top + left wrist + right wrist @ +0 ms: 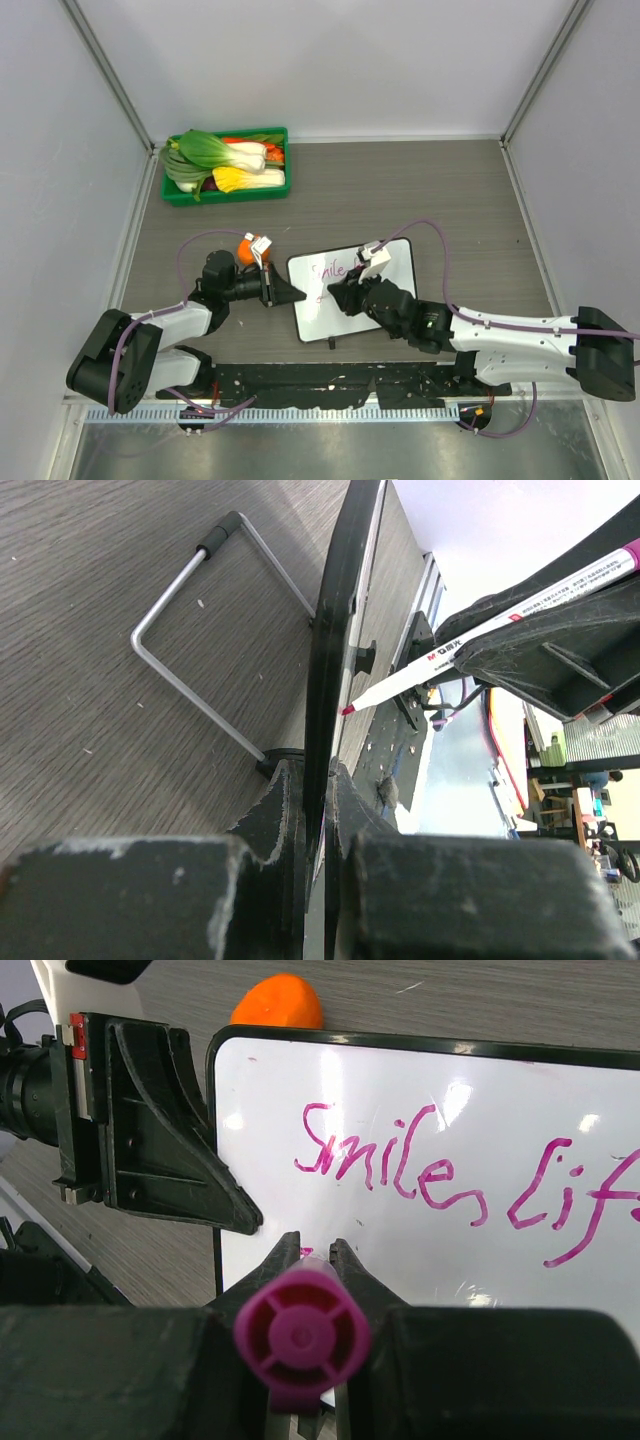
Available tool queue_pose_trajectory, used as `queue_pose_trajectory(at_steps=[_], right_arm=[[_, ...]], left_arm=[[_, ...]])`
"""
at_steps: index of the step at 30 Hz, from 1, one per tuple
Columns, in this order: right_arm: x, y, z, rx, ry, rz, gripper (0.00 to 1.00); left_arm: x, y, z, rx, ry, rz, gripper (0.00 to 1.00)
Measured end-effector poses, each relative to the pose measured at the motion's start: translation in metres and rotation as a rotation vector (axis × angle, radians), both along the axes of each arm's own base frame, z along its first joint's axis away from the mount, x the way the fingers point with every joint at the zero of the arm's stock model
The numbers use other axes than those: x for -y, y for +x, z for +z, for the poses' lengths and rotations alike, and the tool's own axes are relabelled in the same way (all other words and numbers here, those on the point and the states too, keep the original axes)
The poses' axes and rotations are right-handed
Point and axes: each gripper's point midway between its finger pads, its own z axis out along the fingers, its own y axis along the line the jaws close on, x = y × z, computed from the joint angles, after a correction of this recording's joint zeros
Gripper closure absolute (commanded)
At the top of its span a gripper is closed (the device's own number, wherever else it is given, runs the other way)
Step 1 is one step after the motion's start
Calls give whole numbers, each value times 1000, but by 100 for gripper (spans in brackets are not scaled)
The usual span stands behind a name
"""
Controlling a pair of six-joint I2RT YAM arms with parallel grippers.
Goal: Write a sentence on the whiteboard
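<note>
1. The whiteboard (398, 265) sits at the near middle of the table, between the two arms.
2. The left gripper (288, 292) is at the board's left edge, its fingers (285, 810) pinching the thin black frame.
3. The right gripper (338, 297) is over the board's near-left part, its fingers pressed onto a magenta marker (480, 630).
4. The marker's tip points at the board's face, below the sentence (400, 1160). Whether it touches, I cannot tell.
5. The pink script reads "Smile, lif", running off to the right in the right wrist view.
6. A bent wire stand (190, 630) lies on the table behind the board.
7. A green tray (228, 190) of vegetables sits far left, well apart.
</note>
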Motion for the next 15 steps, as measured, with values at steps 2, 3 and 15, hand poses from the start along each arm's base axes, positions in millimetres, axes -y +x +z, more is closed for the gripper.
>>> queue_pose_trajectory(at_steps=[2,3,15], right_arm=[[0,0,-1,-2,2,-3,99],[1,0,-1,-4,3,-4,99],[15,3,-1,-1,-3,-59,99]], left_arm=[[0,0,0,0,0,0,100],[0,0,0,0,0,1,100],[0,0,0,0,0,1,100]])
